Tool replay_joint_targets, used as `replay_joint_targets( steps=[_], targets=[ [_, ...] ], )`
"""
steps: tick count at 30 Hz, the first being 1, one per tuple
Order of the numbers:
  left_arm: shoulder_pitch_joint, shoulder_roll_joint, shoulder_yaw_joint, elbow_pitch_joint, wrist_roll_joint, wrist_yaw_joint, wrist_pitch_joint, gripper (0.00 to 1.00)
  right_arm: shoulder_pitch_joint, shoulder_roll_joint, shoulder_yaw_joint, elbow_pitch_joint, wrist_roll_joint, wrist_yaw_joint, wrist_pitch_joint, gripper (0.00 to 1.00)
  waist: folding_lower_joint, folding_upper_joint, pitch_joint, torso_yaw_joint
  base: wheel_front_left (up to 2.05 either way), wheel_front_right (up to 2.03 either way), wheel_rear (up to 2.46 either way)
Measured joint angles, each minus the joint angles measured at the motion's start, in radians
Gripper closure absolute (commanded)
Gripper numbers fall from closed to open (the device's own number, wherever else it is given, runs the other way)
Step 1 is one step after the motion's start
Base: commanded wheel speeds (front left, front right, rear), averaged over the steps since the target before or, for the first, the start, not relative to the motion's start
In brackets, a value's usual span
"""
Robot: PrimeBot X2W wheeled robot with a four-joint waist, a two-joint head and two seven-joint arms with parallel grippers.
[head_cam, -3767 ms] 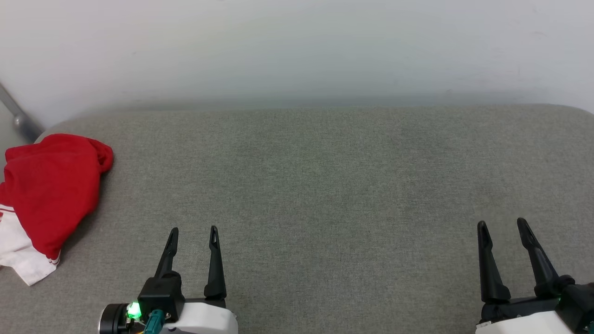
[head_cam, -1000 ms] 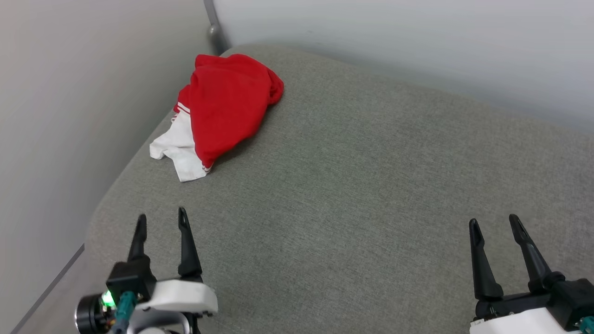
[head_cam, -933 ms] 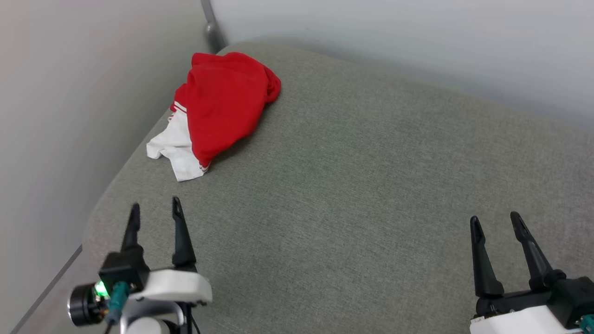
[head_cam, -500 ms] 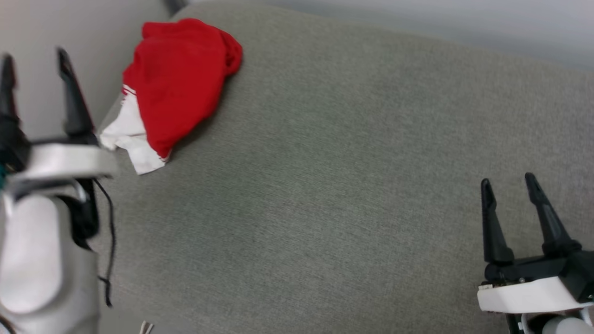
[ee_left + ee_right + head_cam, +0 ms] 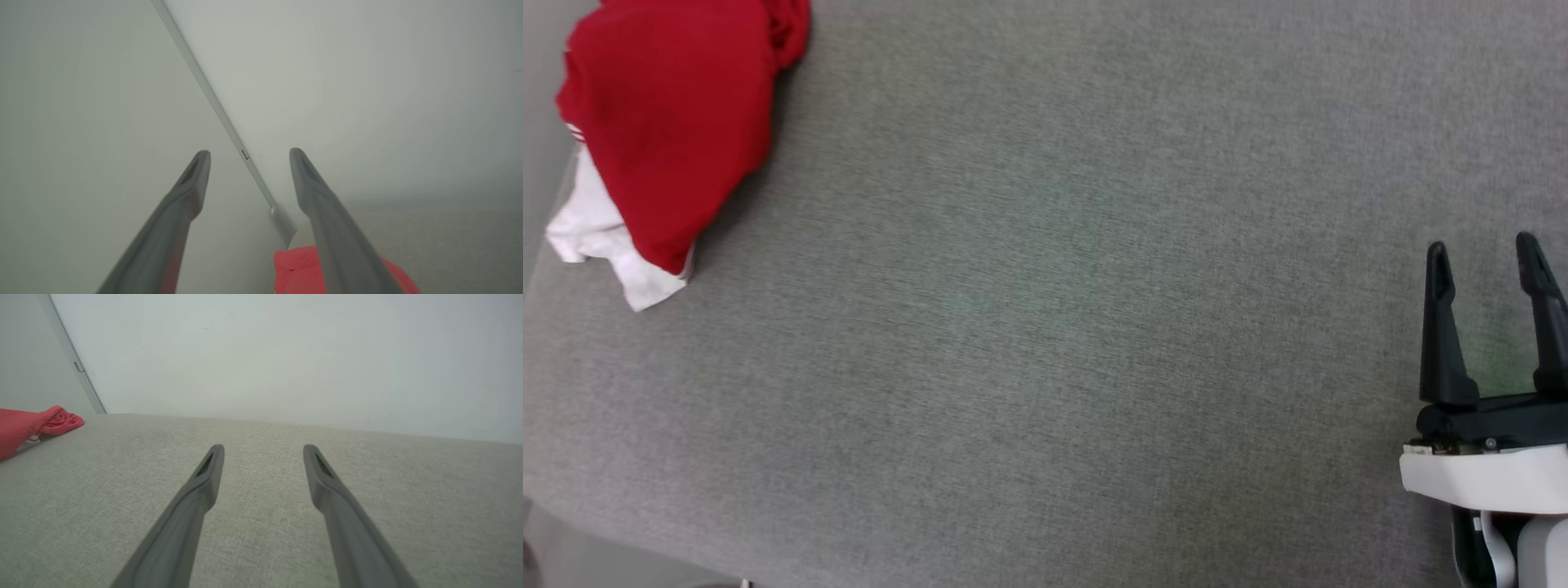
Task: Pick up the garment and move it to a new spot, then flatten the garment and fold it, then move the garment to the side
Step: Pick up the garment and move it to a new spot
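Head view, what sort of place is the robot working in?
Likely a bare indoor test corner: a grey fabric-covered padded surface, plain pale walls meeting at a metal strip, and one crumpled red-and-white garment.

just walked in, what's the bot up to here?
Nothing is being handled yet. The red garment lies crumpled at the far left edge of the grey padded surface, its white sleeve poking out at the side. The left pincer is open and empty, raised near the wall corner with the garment just below its fingers. The right pincer is open and empty over bare fabric on the right, well away from the garment. The pick-up has not begun.
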Motion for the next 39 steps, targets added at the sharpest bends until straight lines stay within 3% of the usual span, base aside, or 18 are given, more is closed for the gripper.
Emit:
replay_joint_targets(
  steps=[6, 15, 23, 31, 32, 33, 34, 39],
  targets=[
    [-0.099, 0.096, -0.072, 0.093, -0.095, -0.047, 0.305, 0.00, -0.027, 0.000, -0.005, -0.042, -0.008, 0.000, 0.000, 0.00, 0.0000, 0.0000, 0.077, -0.035, 0.00, 0.00, 0.00],
    [-0.106, 0.268, -0.311, 0.065, -0.430, -0.051, 0.706, 0.00, -0.069, 0.000, -0.007, -0.124, -0.028, 0.000, 0.000, 0.00, 0.0000, 0.0000, 0.179, -0.068, 0.00, 0.00, 0.00],
    [-0.093, 0.361, -0.417, 0.086, -0.650, -0.050, 0.899, 0.00, -0.093, 0.000, -0.001, -0.193, -0.053, 0.000, 0.000, 0.00, 0.0000, 0.0000, 0.255, -0.098, 0.00, 0.00, 0.00],
    [-0.112, 0.383, -0.495, 0.139, -0.703, -0.050, 0.900, 0.00, -0.107, 0.000, -0.003, -0.237, -0.062, 0.000, 0.000, 0.00, -0.0002, 0.0000, 0.315, -0.119, 0.00, 0.00, 0.00],
    [-0.117, 0.384, -0.502, 0.148, -0.712, -0.050, 0.895, 0.17, -0.107, 0.000, -0.003, -0.239, -0.062, 0.000, 0.000, 0.00, -0.0003, 0.0000, 0.317, -0.120, 0.00, 0.00, 0.00],
    [-0.120, 0.384, -0.510, 0.154, -0.712, -0.050, 0.886, 0.85, -0.107, 0.000, -0.004, -0.239, -0.062, 0.000, 0.000, 0.00, -0.0003, 0.0000, 0.317, -0.119, 0.00, 0.00, 0.00],
    [-0.123, 0.385, -0.518, 0.160, -0.718, -0.050, 0.879, 1.00, -0.107, 0.000, -0.005, -0.239, -0.062, 0.000, 0.000, 0.00, -0.0002, 0.0000, 0.316, -0.119, 0.00, 0.00, 0.00],
    [-0.126, 0.401, -0.578, 0.157, -0.738, -0.049, 0.852, 1.00, -0.105, 0.000, -0.012, -0.214, -0.058, 0.000, 0.000, 0.00, -0.0001, 0.0000, 0.289, -0.113, 0.00, 0.00, 0.00]
  ],
)
